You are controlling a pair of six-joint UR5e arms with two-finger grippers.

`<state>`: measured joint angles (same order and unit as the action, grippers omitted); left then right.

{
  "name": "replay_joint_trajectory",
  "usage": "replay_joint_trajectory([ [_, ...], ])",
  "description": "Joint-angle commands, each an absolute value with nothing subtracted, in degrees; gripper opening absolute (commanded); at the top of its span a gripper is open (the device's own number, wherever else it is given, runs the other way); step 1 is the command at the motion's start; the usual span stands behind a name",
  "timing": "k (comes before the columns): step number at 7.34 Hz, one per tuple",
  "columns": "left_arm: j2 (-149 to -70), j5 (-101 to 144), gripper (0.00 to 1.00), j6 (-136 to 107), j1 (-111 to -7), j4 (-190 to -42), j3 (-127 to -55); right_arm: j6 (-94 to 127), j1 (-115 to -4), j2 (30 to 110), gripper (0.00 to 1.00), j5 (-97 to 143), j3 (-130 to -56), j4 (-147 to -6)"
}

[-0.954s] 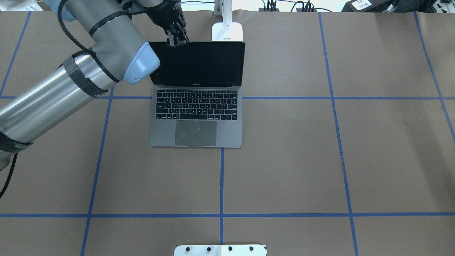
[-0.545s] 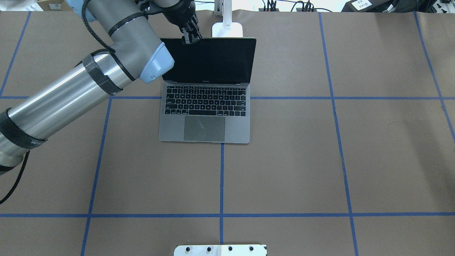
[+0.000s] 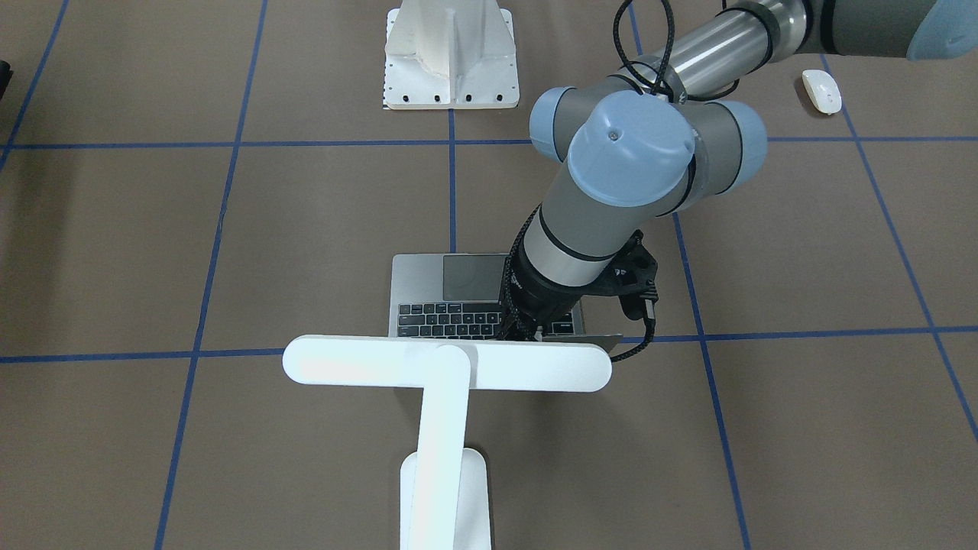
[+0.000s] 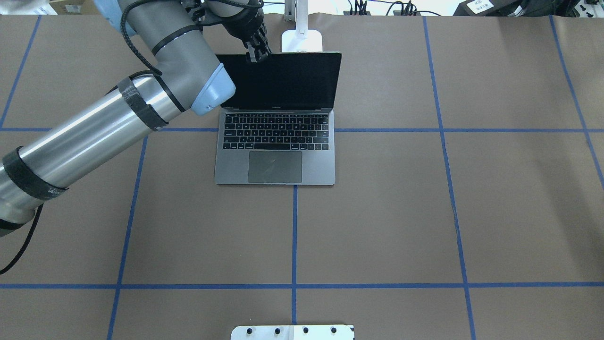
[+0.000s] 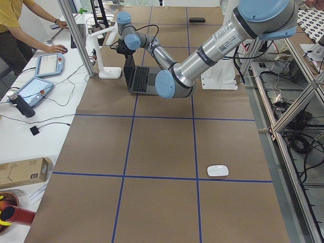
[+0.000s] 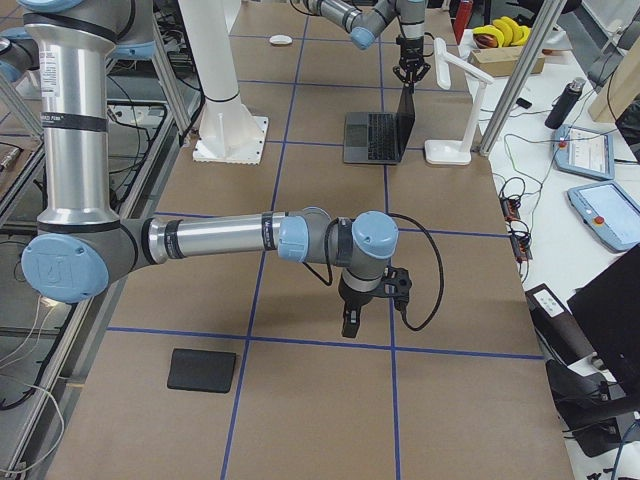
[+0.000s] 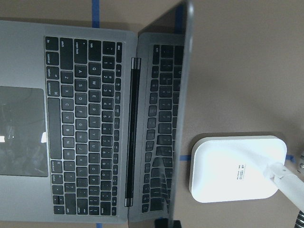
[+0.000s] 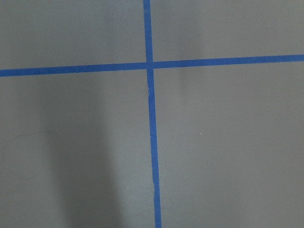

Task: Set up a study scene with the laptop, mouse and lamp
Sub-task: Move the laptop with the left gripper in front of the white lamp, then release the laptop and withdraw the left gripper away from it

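Observation:
The laptop [image 4: 276,160] lies open on the brown table with its dark screen upright, just in front of the lamp's base [image 4: 302,40]. My left gripper [image 4: 258,55] is shut on the screen's top edge near its left corner. From the front, the lamp [image 3: 447,363] shows its white T-shaped head above the laptop's lid. The mouse [image 3: 821,90] rests far off on the robot's left side, also visible as the mouse [image 5: 217,170]. My right gripper [image 6: 350,320] hangs over bare table, and I cannot tell whether it is open or shut.
A white bolted pedestal [image 3: 451,57] stands at the robot's side of the table. A black mouse pad [image 6: 201,369] lies toward the table's right end. A person [image 5: 12,30] stands at a side bench with tablets and cables beyond the far edge.
The left gripper has dragged the laptop to the right and away from the robot, closer to the lamp's base. The lamp has stayed put.

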<state>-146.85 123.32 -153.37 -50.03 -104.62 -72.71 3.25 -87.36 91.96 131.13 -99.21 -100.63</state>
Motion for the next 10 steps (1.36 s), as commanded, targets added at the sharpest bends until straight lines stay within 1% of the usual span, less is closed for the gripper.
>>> replay_joint_trajectory([
  [1, -146.6, 123.31, 0.39, -153.11, -50.01, -104.68, -72.77, 3.25, -87.36, 91.85, 1.0, 131.13, -99.14, -100.63],
  [2, -146.51, 123.31, 0.59, -153.11, -49.92, -104.59, -72.69, 3.25, -87.36, 91.85, 1.0, 131.13, -99.23, -100.63],
  [3, -146.25, 123.31, 0.99, -152.93, -50.01, -104.68, -72.95, 3.25, -87.36, 91.85, 1.0, 131.13, -99.23, -100.63],
  [6, -145.47, 123.57, 1.0, -152.93, -50.18, -104.68, -75.57, 3.25, -87.36, 91.76, 1.0, 131.13, -99.32, -100.63],
  [8, -138.56, 123.84, 1.0, -152.23, -50.19, -104.59, -85.29, 3.16, -87.36, 91.67, 1.0, 131.13, -99.49, -100.55],
  [10, -129.07, 123.93, 1.0, -144.27, -50.27, -103.89, -97.5, 3.16, -87.28, 90.54, 1.0, 131.22, -99.75, -100.55],
])
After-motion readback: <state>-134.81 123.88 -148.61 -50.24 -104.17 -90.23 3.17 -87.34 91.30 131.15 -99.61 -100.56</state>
